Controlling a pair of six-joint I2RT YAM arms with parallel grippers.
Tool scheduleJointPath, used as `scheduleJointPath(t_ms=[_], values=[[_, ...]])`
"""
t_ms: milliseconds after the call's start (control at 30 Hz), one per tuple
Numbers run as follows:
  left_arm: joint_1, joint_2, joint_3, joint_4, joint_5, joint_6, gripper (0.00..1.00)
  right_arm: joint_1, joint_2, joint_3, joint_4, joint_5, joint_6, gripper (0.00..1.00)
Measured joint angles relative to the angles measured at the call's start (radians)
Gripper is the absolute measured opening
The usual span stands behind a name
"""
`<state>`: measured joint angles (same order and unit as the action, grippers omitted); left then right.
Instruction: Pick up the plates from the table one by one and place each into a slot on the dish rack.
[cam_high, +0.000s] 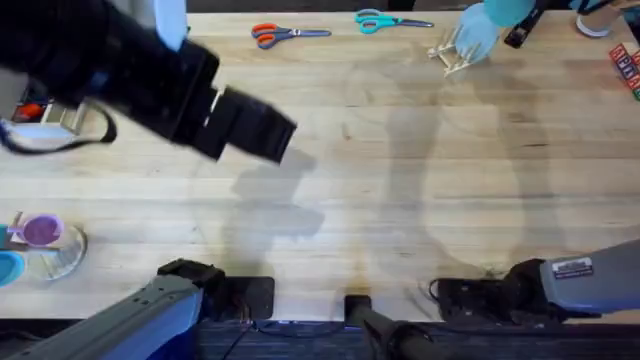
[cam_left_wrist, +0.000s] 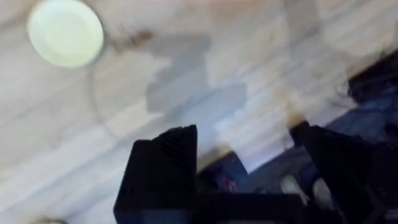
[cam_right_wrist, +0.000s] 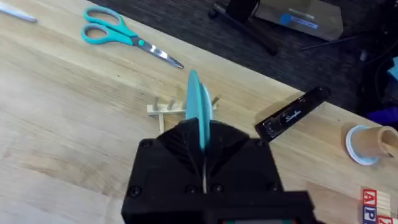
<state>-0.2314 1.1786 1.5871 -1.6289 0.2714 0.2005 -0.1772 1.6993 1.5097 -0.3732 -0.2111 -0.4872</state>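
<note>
Holding teal plate (cam_right_wrist: 199, 115) edge-on in clenched right fingers (cam_right_wrist: 203, 152), hovering over dish rack (cam_right_wrist: 177, 111); not yet slotted. Left fingers (cam_left_wrist: 249, 180) spread, gripping nothing. Cream-yellow plate (cam_left_wrist: 65, 33) lying on table (cam_left_wrist: 249, 50), awaiting pickup.

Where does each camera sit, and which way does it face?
Overhead: fixed above, facing down and forward over the table; the left arm looms large.
Left wrist: faces down at the cream plate; its own left gripper is open.
Right wrist: faces the rack; its own right gripper clamps the teal plate edge-on.
Shared: overhead and right wrist both show rack, teal plate and teal scissors.
</note>
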Motion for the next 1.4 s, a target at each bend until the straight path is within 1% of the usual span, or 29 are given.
scheduleJointPath(t_ms=[67,433,1067,1400], values=[[0.000,0.000,0.000,-0.061,0.000,0.000,0.993,0.000,0.003,0.000,0.003,0.000,-0.008,0.028],[0.000,-0.002,-0.003,-0.062,0.000,0.000,0.993,0.000,0.008,0.000,0.041,0.000,-0.016,0.028],[0.000,-0.002,-0.003,-0.062,0.000,0.000,0.993,0.000,0.081,0.000,0.075,-0.003,-0.014,0.028],[0.000,-0.002,-0.003,-0.062,0.000,0.000,0.993,0.000,0.098,0.000,0.104,-0.003,0.031,0.028]])
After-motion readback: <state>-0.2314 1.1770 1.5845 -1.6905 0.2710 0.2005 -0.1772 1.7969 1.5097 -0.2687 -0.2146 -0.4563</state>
